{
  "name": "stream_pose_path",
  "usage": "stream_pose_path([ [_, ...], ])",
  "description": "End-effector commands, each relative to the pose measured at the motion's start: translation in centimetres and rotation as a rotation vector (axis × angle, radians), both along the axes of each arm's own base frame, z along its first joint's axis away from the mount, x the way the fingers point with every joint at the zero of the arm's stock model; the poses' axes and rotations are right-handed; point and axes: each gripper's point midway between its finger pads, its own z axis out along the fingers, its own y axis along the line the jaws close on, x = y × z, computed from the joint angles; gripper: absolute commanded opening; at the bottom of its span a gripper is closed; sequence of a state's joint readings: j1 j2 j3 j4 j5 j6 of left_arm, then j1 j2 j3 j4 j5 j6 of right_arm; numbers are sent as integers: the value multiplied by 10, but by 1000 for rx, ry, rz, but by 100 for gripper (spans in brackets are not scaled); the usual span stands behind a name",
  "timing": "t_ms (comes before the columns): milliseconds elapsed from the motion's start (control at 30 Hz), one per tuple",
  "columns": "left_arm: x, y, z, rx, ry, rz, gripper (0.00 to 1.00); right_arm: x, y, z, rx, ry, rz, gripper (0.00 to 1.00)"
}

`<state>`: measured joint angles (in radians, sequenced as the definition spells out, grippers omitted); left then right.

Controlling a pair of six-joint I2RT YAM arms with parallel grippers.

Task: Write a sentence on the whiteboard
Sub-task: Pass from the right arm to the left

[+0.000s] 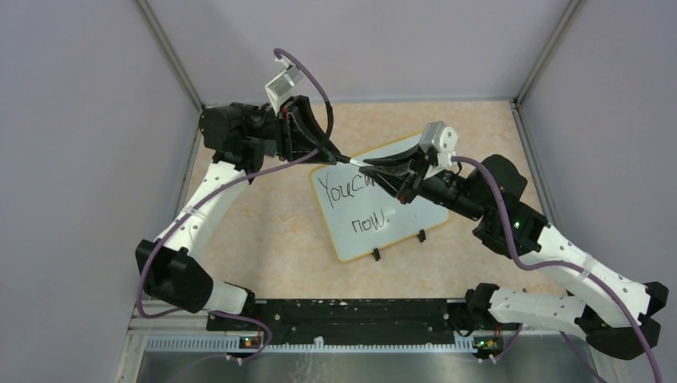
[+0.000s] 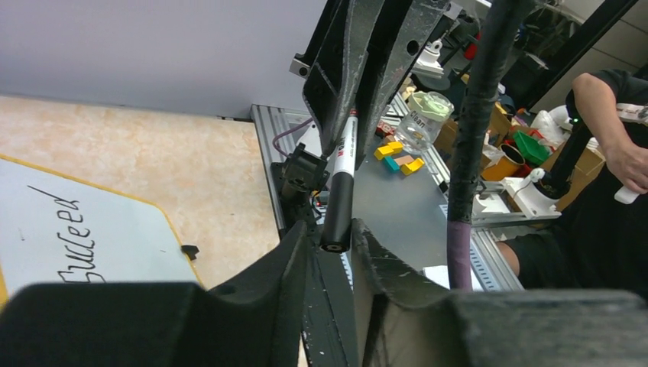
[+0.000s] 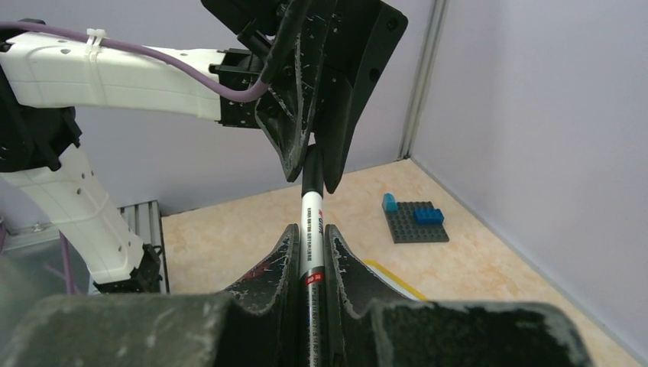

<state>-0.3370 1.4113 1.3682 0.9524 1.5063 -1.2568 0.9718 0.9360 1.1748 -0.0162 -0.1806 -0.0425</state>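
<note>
"How far along is it?"

"Close to finished, I'd say. Nearest us, just past the arm bases, the whiteboard (image 1: 403, 230) lies flat on the table, turned at an angle. It has a yellow rim all round and little black feet at its near edge. The sentence (image 1: 345, 191) is on it in black. 'You ca' shows on the top line before the right arm covers the rest, and 'now.' sits underneath, full stop included. The left wrist camera picks up 'Succeed' further along that top line."

"So nothing is left to write?"

"It reads complete to me. What's left is dealing with the pen."

"Where is the pen?"

"Up off the surface, about over the board's far edge. The marker (image 1: 358, 162) spans the two pincers. The right gripper (image 1: 375, 166) is clamped on the white barrel, and the left gripper (image 1: 343, 158) is closing on the black end, which looks like the cap. It could be capping or a handover; I can't tell which."

"Is the lettering tidy?"

"It's a loose, slanted hand, but legible. Further off, toward the far left corner, there's a small dark plate (image 3: 416, 222) with blue blocks, well apart from all this."
</note>
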Motion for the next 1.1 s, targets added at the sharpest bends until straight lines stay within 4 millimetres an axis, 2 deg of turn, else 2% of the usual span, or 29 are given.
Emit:
stream_pose_path([
  [0,-20,3,6,-16,-84,-25,29,-4,-6,25,49,3,6,0],
  [267,-27,2,4,-14,-89,-46,0,-4,-4,24,65,63,25,0],
  [400,-33,-2,5,-26,-90,-63,0,-12,1,21,55,69,76,0],
  [633,-40,-14,6,-41,-63,-99,0,-11,10,16,34,73,103,0],
  [1067,-38,-26,4,-53,-13,-114,0,-8,24,4,-1,77,120,0],
])
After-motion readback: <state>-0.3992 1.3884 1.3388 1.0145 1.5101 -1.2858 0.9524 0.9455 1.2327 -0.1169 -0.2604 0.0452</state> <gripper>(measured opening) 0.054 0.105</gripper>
